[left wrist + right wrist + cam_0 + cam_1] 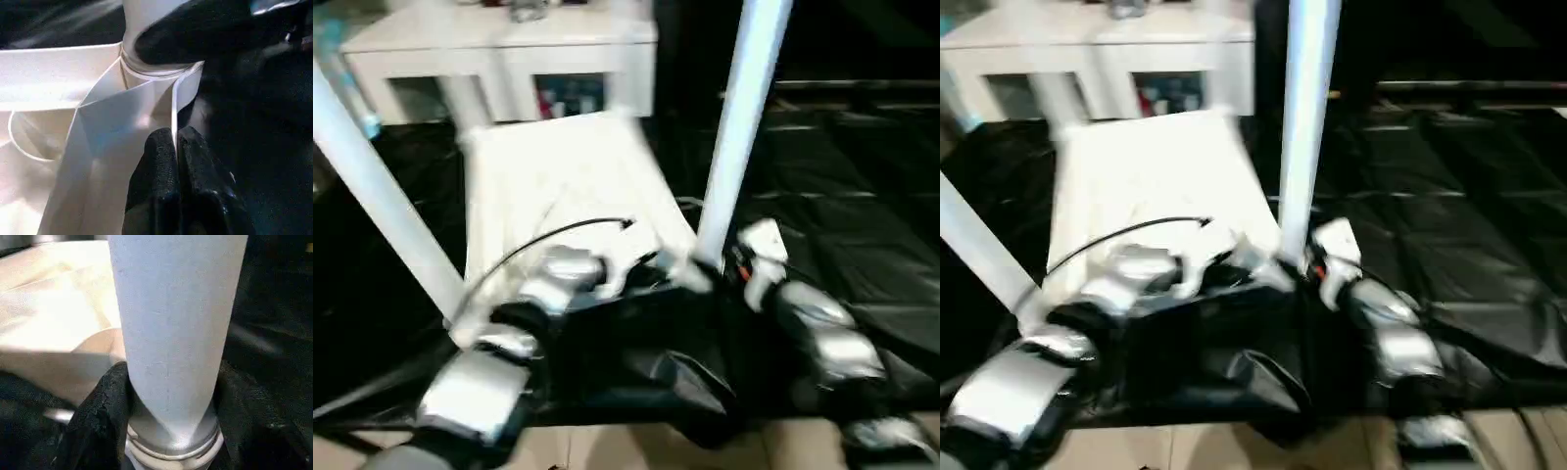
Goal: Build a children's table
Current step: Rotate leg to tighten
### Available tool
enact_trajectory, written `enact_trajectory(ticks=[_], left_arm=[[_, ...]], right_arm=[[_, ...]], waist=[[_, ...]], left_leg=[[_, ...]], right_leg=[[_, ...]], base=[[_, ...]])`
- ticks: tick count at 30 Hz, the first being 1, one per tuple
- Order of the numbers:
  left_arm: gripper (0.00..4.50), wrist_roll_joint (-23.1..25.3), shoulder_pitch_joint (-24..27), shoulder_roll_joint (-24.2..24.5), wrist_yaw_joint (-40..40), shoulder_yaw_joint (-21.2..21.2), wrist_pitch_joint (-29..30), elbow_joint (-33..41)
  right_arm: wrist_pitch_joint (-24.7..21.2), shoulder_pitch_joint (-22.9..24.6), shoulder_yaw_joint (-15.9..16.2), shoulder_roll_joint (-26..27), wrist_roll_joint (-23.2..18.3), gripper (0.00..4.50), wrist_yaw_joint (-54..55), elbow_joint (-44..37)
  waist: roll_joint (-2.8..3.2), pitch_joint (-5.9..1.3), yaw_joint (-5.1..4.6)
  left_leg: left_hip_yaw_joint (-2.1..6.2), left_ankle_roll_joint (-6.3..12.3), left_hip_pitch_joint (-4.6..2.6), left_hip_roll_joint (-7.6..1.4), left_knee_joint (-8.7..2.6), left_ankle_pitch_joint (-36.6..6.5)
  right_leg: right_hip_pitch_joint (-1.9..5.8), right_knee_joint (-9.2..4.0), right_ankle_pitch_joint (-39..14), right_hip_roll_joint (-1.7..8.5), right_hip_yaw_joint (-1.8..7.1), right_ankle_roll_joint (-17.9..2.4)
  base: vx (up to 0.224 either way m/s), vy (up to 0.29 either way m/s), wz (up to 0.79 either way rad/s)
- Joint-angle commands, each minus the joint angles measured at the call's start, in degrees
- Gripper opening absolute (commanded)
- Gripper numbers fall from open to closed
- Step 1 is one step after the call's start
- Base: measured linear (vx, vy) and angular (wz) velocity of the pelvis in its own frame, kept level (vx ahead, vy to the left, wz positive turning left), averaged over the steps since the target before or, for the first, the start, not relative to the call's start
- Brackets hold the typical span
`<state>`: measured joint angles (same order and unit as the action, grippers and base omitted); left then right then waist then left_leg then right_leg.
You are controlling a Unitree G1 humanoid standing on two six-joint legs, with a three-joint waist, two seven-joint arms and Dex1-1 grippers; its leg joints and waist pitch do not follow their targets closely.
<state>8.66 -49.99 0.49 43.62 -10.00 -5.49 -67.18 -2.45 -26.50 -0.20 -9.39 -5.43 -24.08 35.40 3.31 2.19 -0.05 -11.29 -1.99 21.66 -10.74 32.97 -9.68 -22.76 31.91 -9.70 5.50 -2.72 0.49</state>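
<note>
The children's table lies upside down, its white top [563, 176] on a black sheet. Two white legs stand in the near corner sockets, one on the left [382, 206] and one on the right [739, 127]. My left gripper [175, 147] is shut on the thin rim wall [186, 93] of the top, right beside the right leg's socket [151, 71]. My right gripper [170, 377] is closed around the base of that right leg [171, 308], one black finger [110, 396] pressed against each side of it. Both grippers meet at this near right corner [690, 269].
A white cabinet [499, 49] with open shelves stands behind the table top. Black sheeting [842, 196] covers the floor all around, with beige floor [636, 450] at the near edge. A black cable [548, 235] arcs over the top near my left wrist.
</note>
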Motion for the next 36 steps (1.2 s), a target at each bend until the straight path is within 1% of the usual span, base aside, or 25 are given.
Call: enact_trajectory(ticks=[1, 2, 3, 4, 5, 6, 7, 8, 10, 11, 12, 14, 15, 16, 17, 19, 20, 21, 22, 23, 25, 27, 31, 32, 36], left_arm=[[0.00, 0.2, -1.0, -3.4, -3.1, -0.7, 0.4, -0.8], [0.00, 0.2, -1.0, -3.4, -3.1, -0.7, 0.4, -0.8], [0.00, 0.4, -1.2, -4.0, -3.5, -1.0, 0.2, -0.9], [0.00, 0.7, -1.4, -4.7, -3.8, -1.3, -0.1, -1.1], [0.00, 0.8, -1.5, -4.8, -3.7, -1.4, -0.3, -1.2], [0.00, 0.9, -1.5, -4.9, -3.3, -1.4, -0.6, -1.2], [0.00, 0.9, -1.5, -4.7, -2.6, -1.3, -0.8, -1.1], [0.00, 0.9, -1.5, -4.7, -2.6, -1.3, -0.8, -1.1], [0.00, 0.7, -1.2, -3.3, 0.5, -1.4, -1.7, -0.7], [0.00, 0.6, -1.1, -2.9, 1.5, -1.5, -2.1, -0.6], [0.00, 0.3, -0.8, -1.9, 3.8, -1.6, -2.9, -0.3], [0.00, 0.1, -0.7, -1.6, 4.8, -1.6, -3.2, -0.2], [0.00, -0.3, -0.2, 0.0, 8.6, -1.8, -4.0, 0.1], [0.00, -0.3, -0.2, 0.0, 8.6, -1.8, -4.0, 0.1], [0.00, -0.6, 0.2, 1.1, 12.1, -1.9, -4.8, 0.6], [0.00, -1.3, 1.0, 2.6, 16.9, -2.0, -5.3, 1.3], [0.00, -1.7, 1.4, 3.4, 19.9, -2.1, -5.5, 1.7], [0.00, -1.8, 1.7, 3.9, 21.9, -2.3, -5.7, 2.0], [0.00, -1.9, 2.0, 4.3, 23.5, -2.4, -5.8, 2.1], [0.00, -2.5, 2.3, 4.9, 26.3, -2.3, -6.1, 2.4], [0.00, -2.9, 2.6, 5.3, 28.2, -2.2, -6.1, 2.6], [0.00, -3.2, 2.8, 5.8, 29.7, -2.2, -6.3, 2.9], [0.00, -4.4, 3.2, 6.8, 33.5, -1.7, -5.5, 4.0], [0.00, -4.4, 3.2, 7.0, 33.8, -1.7, -5.4, 4.1], [0.00, -4.5, 3.2, 7.6, 34.6, -1.5, -5.3, 4.3]], right_arm=[[-4.2, 0.5, 2.4, 3.6, 2.4, 2.25, 4.5, 5.6], [-4.2, 0.5, 2.4, 3.6, 2.5, 2.25, 4.5, 5.7], [-3.5, -0.2, 2.7, 4.3, 2.8, 2.25, 5.3, 6.4], [-1.1, -1.1, 3.8, 4.6, 4.2, 2.25, 5.4, 7.2], [-0.3, -1.3, 4.2, 4.6, 4.4, 2.25, 4.7, 7.2], [0.5, -1.3, 4.2, 4.6, 4.3, 2.70, 3.7, 7.0], [0.8, -1.2, 3.7, 4.5, 3.4, 2.81, 2.3, 6.5], [0.8, -1.2, 3.7, 4.5, 3.4, 2.81, 2.3, 6.5], [2.0, -0.6, 3.4, 2.9, 1.1, 3.00, -3.7, 4.0], [2.2, -0.3, 3.7, 2.2, 0.8, 3.00, -5.5, 3.3], [2.4, 0.3, 4.2, 0.6, -0.1, 3.16, -9.7, 1.8], [2.3, 0.6, 4.4, -0.1, -0.5, 3.16, -11.5, 1.1], [1.9, 1.6, 5.7, -3.3, -1.5, 3.16, -18.2, -1.4], [1.9, 1.6, 5.7, -3.3, -1.5, 3.16, -18.3, -1.4], [1.8, 2.2, 6.2, -5.7, -2.0, 3.16, -22.5, -2.7], [1.9, 2.7, 6.4, -8.4, -2.7, 3.16, -27.0, -4.1], [1.9, 2.6, 6.1, -10.0, -3.2, 3.16, -29.3, -4.5], [1.9, 2.6, 5.9, -11.0, -3.6, 3.16, -30.8, -4.8], [1.8, 2.4, 5.7, -11.9, -3.9, 3.16, -32.1, -5.0], [1.4, 2.3, 5.4, -13.0, -4.4, 3.16, -34.4, -5.5], [1.0, 2.2, 5.4, -13.8, -4.7, 3.16, -35.9, -6.0], [0.5, 2.2, 5.6, -14.6, -5.1, 3.16, -37.1, -6.5], [-0.3, 2.3, 6.6, -16.4, -5.2, 3.16, -40.9, -6.9], [-0.5, 2.3, 6.6, -16.5, -5.4, 3.02, -41.4, -7.0], [-1.1, 2.1, 6.4, -16.4, -6.1, 2.73, -42.6, -6.6]], waist=[[0.06, -2.35, -0.56], [-0.29, -2.31, -0.78], [-0.50, -2.43, -0.99], [-0.29, -2.41, -1.03], [-0.26, -2.48, -1.31], [-0.21, -2.52, -1.44], [-0.27, -2.57, -1.43], [-0.26, -2.62, -1.37], [-0.46, -2.74, -1.25], [-0.55, -2.86, -1.01], [-0.76, -2.96, -0.78], [-0.71, -3.14, -0.61], [-0.95, -3.19, -0.48], [-1.22, -3.27, -0.30], [-1.03, -3.45, 0.06], [-1.01, -3.53, 1.24], [-0.97, -3.64, 1.34], [-0.90, -3.86, 1.71], [-1.02, -3.95, 1.93], [-0.93, -3.92, 2.39], [-0.92, -3.86, 3.39], [-0.86, -3.76, 3.87], [-0.98, -3.55, 3.89], [-1.10, -3.55, 3.89], [-1.04, -3.62, 3.83]], left_leg=[[2.12, -0.27, -1.55, -1.55, -4.79, -29.0], [2.02, -0.26, -1.56, -1.55, -4.80, -29.7], [2.09, -0.12, -1.50, -1.48, -4.83, -30.2], [2.09, -0.03, -1.58, -1.48, -4.85, -30.5], [2.05, 0.01, -1.68, -1.52, -4.82, -31.2], [2.05, 0.26, -1.62, -1.55, -4.91, -31.1], [2.03, 0.44, -1.58, -1.61, -4.96, -30.9], [1.96, 0.67, -1.49, -1.69, -4.99, -30.6], [1.78, 1.23, -1.43, -1.69, -4.98, -29.8], [1.68, 1.85, -1.32, -1.75, -4.92, -28.4], [1.54, 2.82, -1.04, -1.75, -4.84, -26.8], [1.32, 3.90, -0.78, -1.87, -4.67, -24.0], [1.23, 4.54, -0.66, -1.85, -4.56, -22.2], [1.17, 5.11, -0.61, -1.82, -4.41, -21.4], [0.94, 5.89, -0.71, -2.05, -4.17, -19.5], [0.62, 7.54, -0.40, -2.17, -3.78, -15.6], [0.53, 7.83, -0.39, -2.21, -3.66, -14.7], [0.53, 8.49, -0.16, -2.23, -3.39, -12.2], [0.47, 8.75, -0.23, -2.31, -3.25, -11.3], [0.30, 9.14, -0.40, -2.37, -3.09, -10.4], [0.23, 8.96, -0.56, -2.48, -3.00, -10.3], [0.25, 8.41, -0.74, -2.61, -3.18, -10.9], [0.39, 6.82, -0.74, -2.61, -3.48, -13.1], [0.36, 6.74, -0.77, -2.59, -3.49, -13.2], [0.40, 6.34, -0.74, -2.57, -3.47, -12.8]], right_leg=[[0.70, -5.76, -34.2, 2.58, 0.34, -6.1], [0.58, -5.99, -33.8, 2.42, 0.26, -6.2], [0.75, -5.90, -33.0, 2.42, 0.18, -6.3], [0.69, -5.92, -32.7, 2.43, 0.20, -6.4], [0.63, -5.93, -31.9, 2.40, 0.16, -6.8], [0.77, -5.92, -30.7, 2.45, 0.20, -7.2], [0.84, -5.87, -29.9, 2.46, 0.25, -7.5], [0.91, -5.72, -28.2, 2.47, 0.41, -8.2], [1.04, -5.47, -25.8, 2.50, 0.68, -9.2], [1.26, -5.24, -23.9, 2.56, 0.85, -9.9], [1.65, -5.05, -21.8, 2.61, 0.93, -10.6], [1.83, -4.61, -18.8, 2.81, 1.14, -11.9], [1.96, -4.49, -17.6, 2.85, 1.13, -12.4], [2.14, -4.43, -17.3, 2.86, 1.08, -12.6], [2.03, -4.20, -16.0, 2.94, 1.23, -13.1], [2.31, -3.68, -13.1, 2.82, 1.04, -14.0], [2.28, -3.47, -11.9, 2.81, 1.04, -14.3], [2.50, -2.98, -8.9, 2.86, 0.96, -15.0], [2.45, -2.81, -7.7, 2.82, 0.98, -15.4], [2.20, -2.59, -6.1, 2.73, 1.03, -16.1], [2.20, -2.28, -5.4, 2.78, 1.09, -16.8], [2.11, -2.37, -6.8, 2.78, 1.06, -16.5], [2.17, -2.65, -10.9, 2.76, 1.06, -15.4], [2.16, -2.71, -11.3, 2.78, 1.08, -15.3], [2.14, -2.72, -11.8, 2.80, 1.12, -15.0]], base=[[0.000, 0.000, 0.00], [0.000, 0.000, 0.00], [0.000, 0.000, 0.00], [0.000, 0.000, 0.00], [0.000, 0.000, 0.00], [0.000, 0.000, 0.00], [0.000, 0.000, 0.00], [0.000, 0.000, 0.00], [0.000, 0.000, 0.00], [0.000, 0.000, 0.00], [0.000, 0.000, 0.00], [0.000, 0.000, 0.00], [0.000, 0.000, 0.00], [0.000, 0.000, 0.00], [0.000, 0.000, 0.00], [0.000, 0.000, 0.00], [0.000, 0.000, 0.00], [0.000, 0.000, 0.00], [0.000, 0.000, 0.00], [0.000, 0.000, 0.00], [0.000, 0.000, 0.00], [0.000, 0.000, 0.00], [0.000, 0.000, 0.00], [0.000, 0.000, 0.00], [0.000, 0.000, 0.00]])
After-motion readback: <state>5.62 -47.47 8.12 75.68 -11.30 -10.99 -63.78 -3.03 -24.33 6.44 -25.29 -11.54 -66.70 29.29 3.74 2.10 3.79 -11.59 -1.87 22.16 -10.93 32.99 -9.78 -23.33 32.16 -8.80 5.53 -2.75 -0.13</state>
